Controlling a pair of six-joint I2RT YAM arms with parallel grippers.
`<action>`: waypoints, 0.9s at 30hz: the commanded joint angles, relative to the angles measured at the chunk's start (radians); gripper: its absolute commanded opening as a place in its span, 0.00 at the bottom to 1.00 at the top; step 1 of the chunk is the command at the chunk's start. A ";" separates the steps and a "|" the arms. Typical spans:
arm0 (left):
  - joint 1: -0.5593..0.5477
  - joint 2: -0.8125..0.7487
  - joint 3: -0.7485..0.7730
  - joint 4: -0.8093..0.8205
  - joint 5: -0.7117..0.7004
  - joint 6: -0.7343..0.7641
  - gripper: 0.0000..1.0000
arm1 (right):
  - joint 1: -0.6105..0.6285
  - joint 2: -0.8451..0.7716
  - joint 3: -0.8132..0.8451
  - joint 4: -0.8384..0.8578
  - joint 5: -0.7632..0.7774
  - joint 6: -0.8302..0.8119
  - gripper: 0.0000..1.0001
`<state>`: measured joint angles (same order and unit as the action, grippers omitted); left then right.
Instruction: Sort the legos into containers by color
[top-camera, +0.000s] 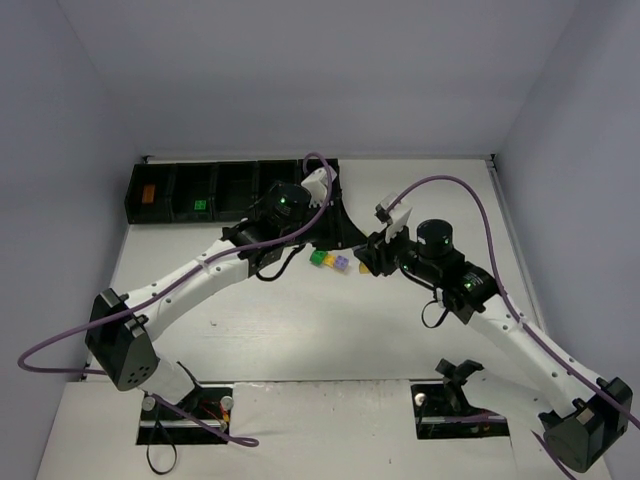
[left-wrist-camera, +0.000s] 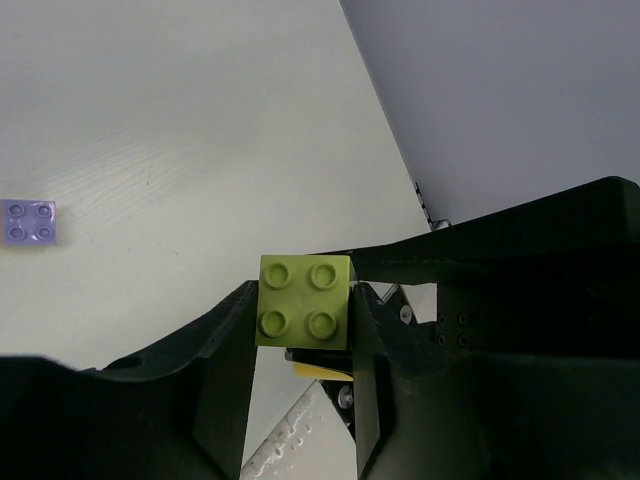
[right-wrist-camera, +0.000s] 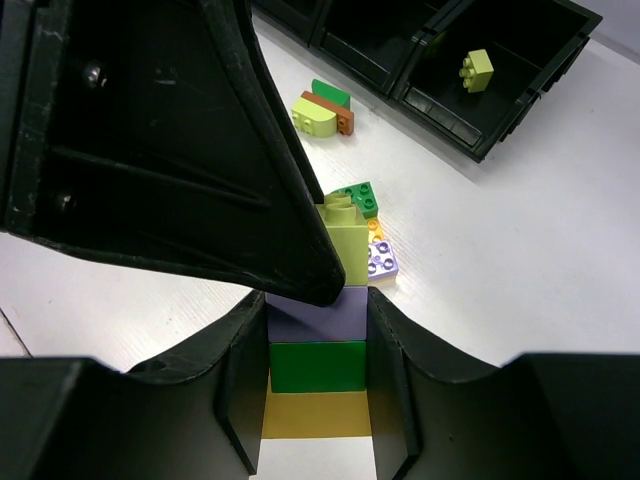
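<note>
Closest to the left wrist camera, the lime brick (left-wrist-camera: 305, 300) sits between the jaws of our left gripper (left-wrist-camera: 303, 325). Both jaws look pressed against its sides. A lilac brick (left-wrist-camera: 28, 222) lies apart on the table (left-wrist-camera: 200, 120).

In the right wrist view, our right gripper (right-wrist-camera: 317, 335) is clamped on the stack (right-wrist-camera: 318, 365) of yellow, green and lilac, with that lime piece on top. A second lime brick (right-wrist-camera: 478, 72) lies in one of the containers (right-wrist-camera: 545, 85).

From above, both grippers meet just before the bin row. We judge it best to hold the stack steady and pull the lime piece straight off along the studs, without twisting.
</note>
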<state>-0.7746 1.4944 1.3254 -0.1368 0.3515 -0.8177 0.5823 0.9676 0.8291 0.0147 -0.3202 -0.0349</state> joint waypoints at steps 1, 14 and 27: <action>0.012 -0.036 0.049 0.091 -0.025 0.014 0.00 | 0.007 -0.024 -0.036 0.036 0.003 -0.005 0.00; 0.213 -0.039 0.100 0.009 0.037 0.040 0.00 | 0.005 -0.012 -0.076 0.019 0.032 -0.003 0.00; 0.271 0.412 0.532 -0.112 -0.270 0.403 0.03 | 0.005 -0.001 -0.024 -0.002 0.036 0.026 0.00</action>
<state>-0.5098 1.8130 1.7287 -0.2333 0.2115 -0.5579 0.5896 0.9604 0.7444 -0.0280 -0.2951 -0.0235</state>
